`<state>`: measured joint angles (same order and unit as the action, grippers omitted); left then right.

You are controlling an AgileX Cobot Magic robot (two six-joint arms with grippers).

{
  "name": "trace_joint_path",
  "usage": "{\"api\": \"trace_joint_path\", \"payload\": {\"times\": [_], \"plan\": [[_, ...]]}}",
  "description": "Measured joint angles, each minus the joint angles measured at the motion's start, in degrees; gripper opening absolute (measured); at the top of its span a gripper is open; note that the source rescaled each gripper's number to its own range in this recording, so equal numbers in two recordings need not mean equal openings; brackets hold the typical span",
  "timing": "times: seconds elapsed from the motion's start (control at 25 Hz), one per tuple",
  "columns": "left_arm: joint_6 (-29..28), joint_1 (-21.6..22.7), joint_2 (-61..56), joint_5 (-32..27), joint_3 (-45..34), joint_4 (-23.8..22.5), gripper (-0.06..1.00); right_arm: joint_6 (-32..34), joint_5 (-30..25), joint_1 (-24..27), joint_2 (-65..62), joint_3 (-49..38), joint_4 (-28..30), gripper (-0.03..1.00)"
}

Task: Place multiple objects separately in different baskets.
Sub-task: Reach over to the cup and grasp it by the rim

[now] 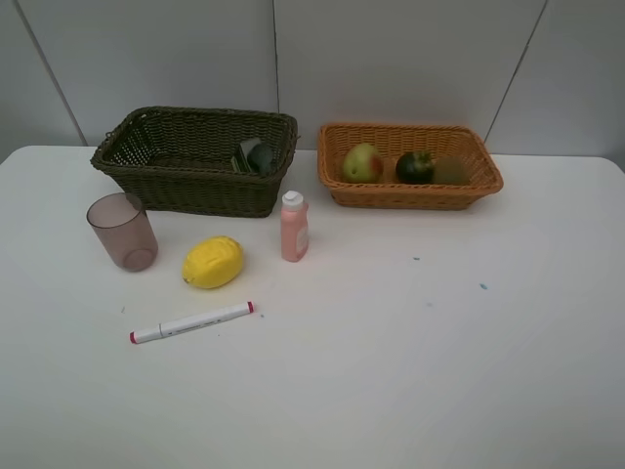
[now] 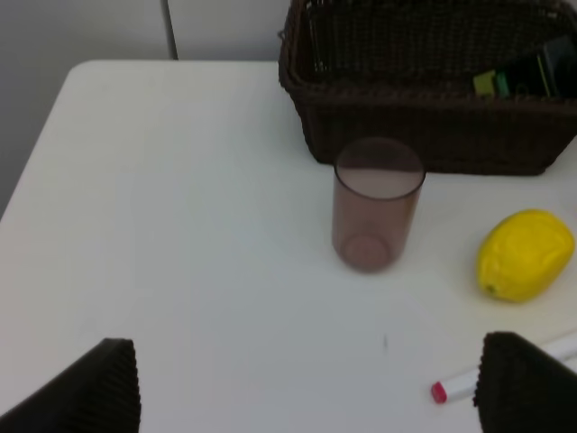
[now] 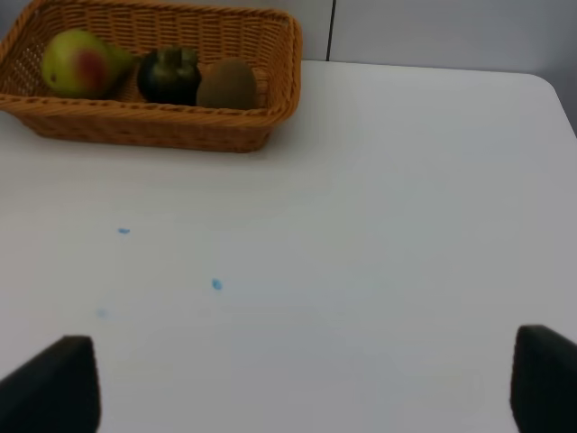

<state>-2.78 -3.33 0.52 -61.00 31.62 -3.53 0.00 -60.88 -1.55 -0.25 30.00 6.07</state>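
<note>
The dark olive basket [image 1: 195, 191] holds the dark green pump bottle [image 1: 256, 156]. The orange basket [image 1: 410, 195] holds the mango [image 1: 362, 163], mangosteen [image 1: 414, 167] and kiwi [image 1: 449, 171]. On the table in front of the dark basket stand the cup [image 1: 122, 232] and pink bottle [image 1: 294, 227], and the lemon [image 1: 212, 262] and marker [image 1: 192, 322] lie there. My left gripper [image 2: 311, 397] is open and empty, above the table short of the cup [image 2: 377, 206]. My right gripper [image 3: 297, 388] is open and empty, well back from the orange basket [image 3: 153, 126]. Neither gripper shows in the exterior view.
The white table [image 1: 439, 342] meets a grey panelled wall behind the baskets. Small blue specks [image 3: 216, 284] mark the tabletop on the right side. The table's left edge [image 2: 36, 162] shows in the left wrist view.
</note>
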Motion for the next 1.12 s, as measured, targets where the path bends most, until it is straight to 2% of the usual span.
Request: {"api": "trace_joint_path", "payload": {"times": [0.32, 0.56, 0.88, 1.12], "plan": [[-0.15, 0.00, 20.28, -0.70, 14.85, 0.17, 0.96, 0.00, 0.00, 0.00, 0.00, 0.00, 0.00, 1.00], [-0.15, 0.00, 37.75, 0.20, 23.17, 3.53, 0.96, 0.00, 0.00, 0.00, 0.00, 0.00, 0.00, 1.00], [0.02, 0.00, 53.51, 9.21, 24.37, 3.53, 0.96, 0.00, 0.00, 0.00, 0.00, 0.00, 0.00, 1.00], [0.02, 0.00, 63.91, 13.65, 24.37, 3.53, 0.96, 0.00, 0.00, 0.00, 0.00, 0.00, 0.00, 1.00]]}}
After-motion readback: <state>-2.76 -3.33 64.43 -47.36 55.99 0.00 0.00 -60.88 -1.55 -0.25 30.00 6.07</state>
